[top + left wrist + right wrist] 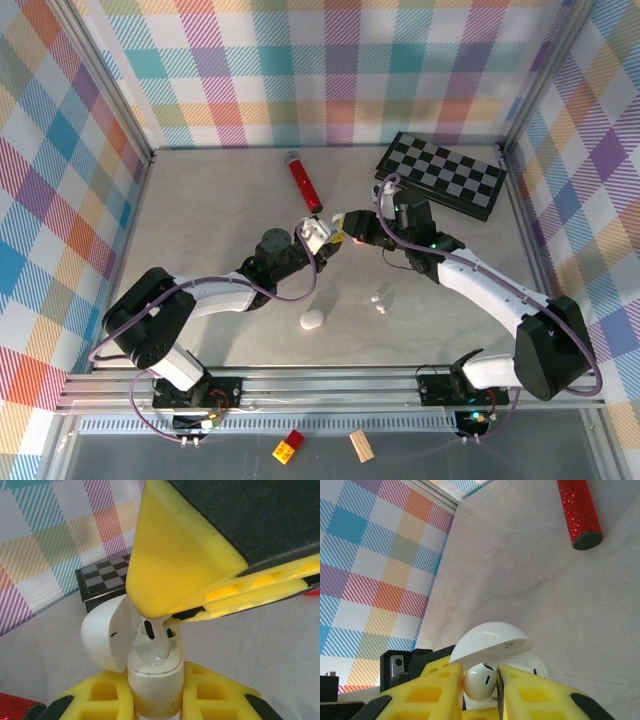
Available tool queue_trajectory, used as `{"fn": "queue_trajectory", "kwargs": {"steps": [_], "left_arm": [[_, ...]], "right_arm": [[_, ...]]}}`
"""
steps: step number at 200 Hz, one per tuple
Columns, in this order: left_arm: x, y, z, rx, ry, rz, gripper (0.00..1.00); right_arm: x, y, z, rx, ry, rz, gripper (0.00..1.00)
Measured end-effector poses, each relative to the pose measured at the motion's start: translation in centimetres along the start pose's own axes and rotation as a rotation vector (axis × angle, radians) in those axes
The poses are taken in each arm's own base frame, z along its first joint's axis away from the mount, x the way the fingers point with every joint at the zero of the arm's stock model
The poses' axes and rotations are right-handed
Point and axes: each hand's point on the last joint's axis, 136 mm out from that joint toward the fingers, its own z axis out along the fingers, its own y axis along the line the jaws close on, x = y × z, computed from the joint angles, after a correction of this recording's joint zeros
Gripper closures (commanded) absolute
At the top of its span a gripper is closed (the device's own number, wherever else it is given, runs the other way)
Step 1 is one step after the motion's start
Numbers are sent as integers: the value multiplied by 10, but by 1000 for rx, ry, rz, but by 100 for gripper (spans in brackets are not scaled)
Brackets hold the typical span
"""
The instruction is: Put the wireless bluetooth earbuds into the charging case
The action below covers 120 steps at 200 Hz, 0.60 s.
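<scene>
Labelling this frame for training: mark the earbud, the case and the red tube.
earbud point(480, 681): right wrist view, on its rounded white head.
case point(107, 640): left wrist view, on the open lid.
red tube point(305, 182): top view, on the middle of its length.

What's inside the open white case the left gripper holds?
One white earbud, partway into the charging case, pinched by the right gripper. Its yellow fingers cover the rest of the inside.

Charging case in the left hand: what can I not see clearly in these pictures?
Left wrist: the right hand partly covers the earbud, so how deep it sits in the charging case is hidden.
Right wrist: the hand's fingers hide the case's sockets.
Top external: the loose earbuds are too small.
</scene>
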Motion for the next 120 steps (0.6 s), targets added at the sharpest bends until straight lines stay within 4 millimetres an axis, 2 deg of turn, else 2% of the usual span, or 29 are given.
{"fn": "queue_trajectory", "kwargs": {"steps": [45,96,120], "left_arm": [[-1,0,0,-1,-3,-3,94],[-4,1,0,-2,-15,-12,94],[-6,1,0,-3,-25,-11,94]], "right_arm": [[-1,0,-4,11,-9,2,71],[4,-12,-7,68,6,20,58],[6,-12,-8,73,12,21,56]]}}
